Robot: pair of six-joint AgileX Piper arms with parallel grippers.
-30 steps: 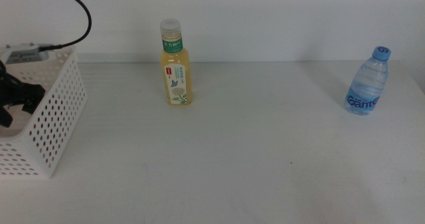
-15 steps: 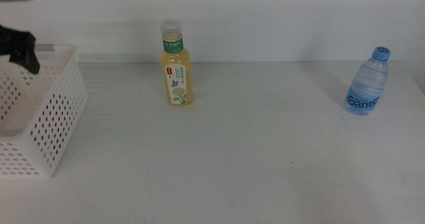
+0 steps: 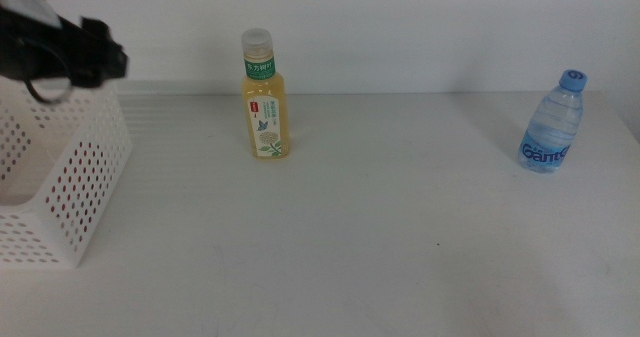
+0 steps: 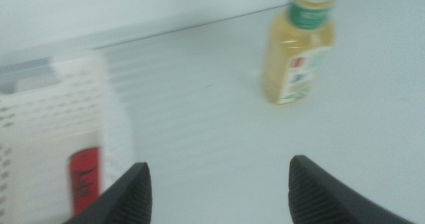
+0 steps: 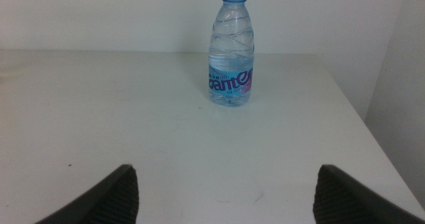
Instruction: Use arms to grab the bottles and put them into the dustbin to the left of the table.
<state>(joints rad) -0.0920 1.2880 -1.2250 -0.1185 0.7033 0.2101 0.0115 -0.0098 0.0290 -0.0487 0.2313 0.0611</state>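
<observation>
The left gripper [image 3: 105, 57] hovers above the dustbin [image 3: 70, 177], jaws wide apart and empty; a red can [image 4: 84, 174] lies inside. The yellow tea bottle [image 3: 266, 102] stands upright nearby. Best approach: level, jaws straddling its body below the cap.

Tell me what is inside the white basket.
A red can lies inside the basket, seen in the left wrist view. The basket's wall hides the rest of its floor.
</observation>
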